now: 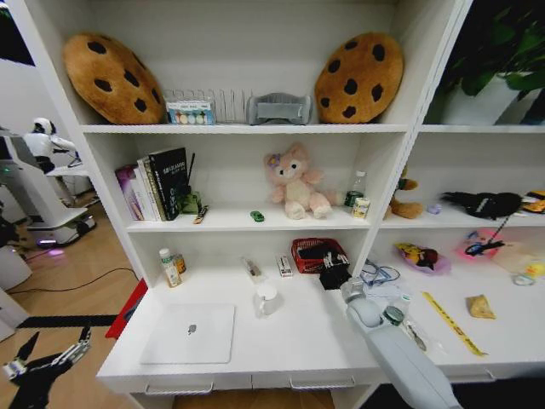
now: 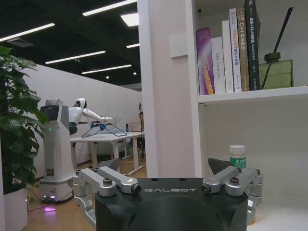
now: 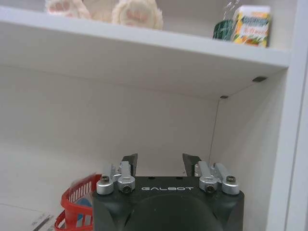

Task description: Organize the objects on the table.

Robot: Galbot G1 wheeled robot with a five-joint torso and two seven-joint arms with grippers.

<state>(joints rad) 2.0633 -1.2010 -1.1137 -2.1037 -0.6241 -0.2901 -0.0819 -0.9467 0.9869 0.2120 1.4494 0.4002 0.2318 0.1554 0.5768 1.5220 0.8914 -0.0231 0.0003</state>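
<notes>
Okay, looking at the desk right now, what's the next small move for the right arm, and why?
Probably ease the right gripper down toward the red basket. It hangs with its fingers apart at the back of the white desk, right by the basket, holding nothing. The left gripper sits low off the desk's left edge, farther from everything, and the laptop lies flat and untouched.
</notes>
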